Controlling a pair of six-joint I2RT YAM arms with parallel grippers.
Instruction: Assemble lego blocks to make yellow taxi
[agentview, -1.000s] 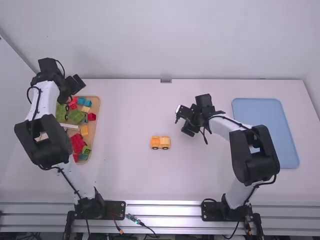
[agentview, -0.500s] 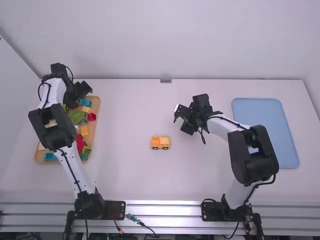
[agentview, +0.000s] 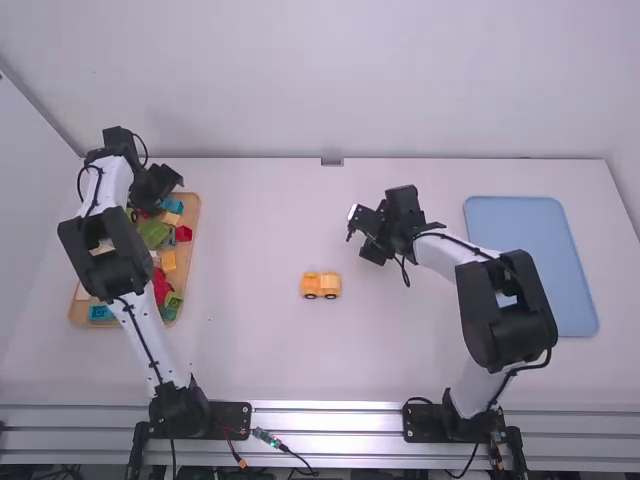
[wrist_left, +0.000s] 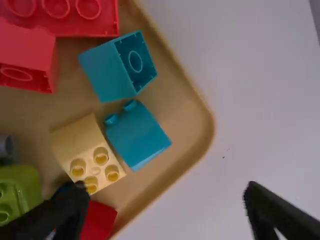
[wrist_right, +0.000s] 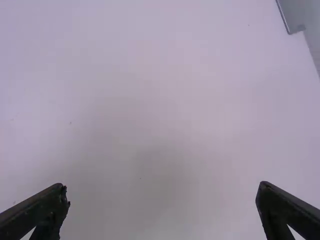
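A small yellow toy car (agentview: 321, 285) stands on the white table (agentview: 270, 350) between two robot arms, with two dark round wheels along its near side. To its left is a wooden tray (agentview: 197, 215) of loose toy blocks, mostly red, green, teal and yellow. The left arm extends above this tray, and its black gripper (agentview: 159, 190) is over the far end. In the left wrist view its two jaws stand wide apart. That view shows a long red block (wrist_left: 75, 22) beside a shorter red block (wrist_left: 27, 57), and two teal blocks near the tray's edge, one tipped so that its hollow underside shows. A pale yellow block (wrist_left: 87, 152) lies against the second teal block (wrist_left: 137, 135), its studs turned outward; a green block (wrist_left: 17, 192) and another red block (wrist_left: 97, 220) are close by. The right arm's gripper (agentview: 362, 237) is above the table, farther from the camera than the car and off to its right, well apart from it. Its jaws are spread wide too. A flat blue tray (agentview: 530, 245) lies at the right side of the table, beyond the right arm.
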